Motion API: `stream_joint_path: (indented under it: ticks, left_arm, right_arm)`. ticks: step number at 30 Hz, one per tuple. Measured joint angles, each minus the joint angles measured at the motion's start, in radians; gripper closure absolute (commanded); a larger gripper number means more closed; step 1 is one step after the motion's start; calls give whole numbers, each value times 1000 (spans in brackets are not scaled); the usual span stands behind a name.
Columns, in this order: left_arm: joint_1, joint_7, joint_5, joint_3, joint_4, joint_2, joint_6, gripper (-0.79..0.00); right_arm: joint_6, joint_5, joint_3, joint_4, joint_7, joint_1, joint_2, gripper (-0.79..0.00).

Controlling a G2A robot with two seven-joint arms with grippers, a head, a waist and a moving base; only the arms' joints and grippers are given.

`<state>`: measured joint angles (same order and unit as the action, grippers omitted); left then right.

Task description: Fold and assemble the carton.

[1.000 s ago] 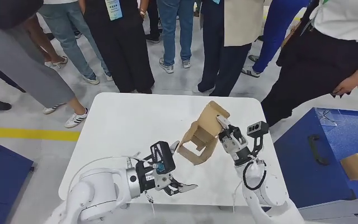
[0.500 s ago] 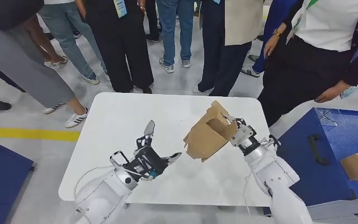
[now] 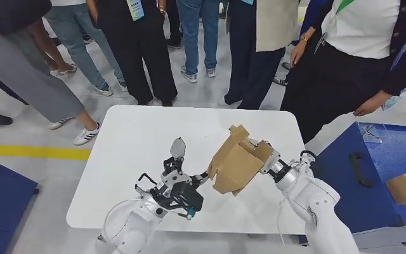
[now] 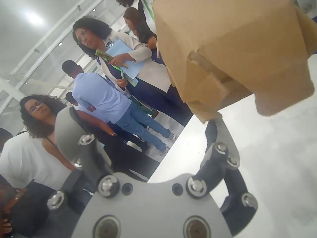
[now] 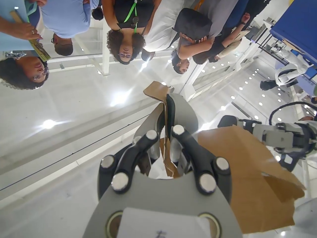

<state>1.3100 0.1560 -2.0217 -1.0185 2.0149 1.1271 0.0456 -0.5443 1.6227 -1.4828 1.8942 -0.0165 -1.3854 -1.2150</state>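
**A:** Top view first: the right hand (image 3: 265, 155) is holding the carton (image 3: 235, 166) up off the surface (image 3: 139, 140), tilted, over the right half.

**B:** Holding it by what?

**A:** The right wrist view is answering that. Its fingers (image 5: 183, 112) are pinching one thin flap (image 5: 156, 91) at the box's edge, closed tight on the cardboard.

**B:** That's worrying me. It's looking light, stiff across the panels and bending easily at the creases. A single flap could be folding or tearing under a push.

**A:** I'd be gripping along a corner edge, or propping it from underneath.

**B:** And the left hand (image 3: 190, 163)?

**A:** It's spreading wide beside the box, gripping nothing. One fingertip is sitting just beside the lower corner; whether it's touching, I can't tell.

**B:** The left wrist view is giving us the underside, hidden from above.

**A:** Right, the bottom flaps (image 4: 205, 92) are looking only half tucked together.
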Motion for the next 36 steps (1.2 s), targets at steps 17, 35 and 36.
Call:
stream_joint_path:
  ticks: [17, 35, 36]
  left_arm:
    - [-6, -5, 30, -6, -26, 16, 37, -785]
    - [10, 13, 44, -22, 17, 25, 63, -785]
    - [7, 13, 44, -19, 16, 26, 63, -785]
  right_arm:
    - [80, -10, 6, 1, 25, 12, -4, 0]
    - [87, -25, 25, 26, 23, -10, -5, 0]
    - [87, -25, 26, 26, 24, -11, -5, 0]
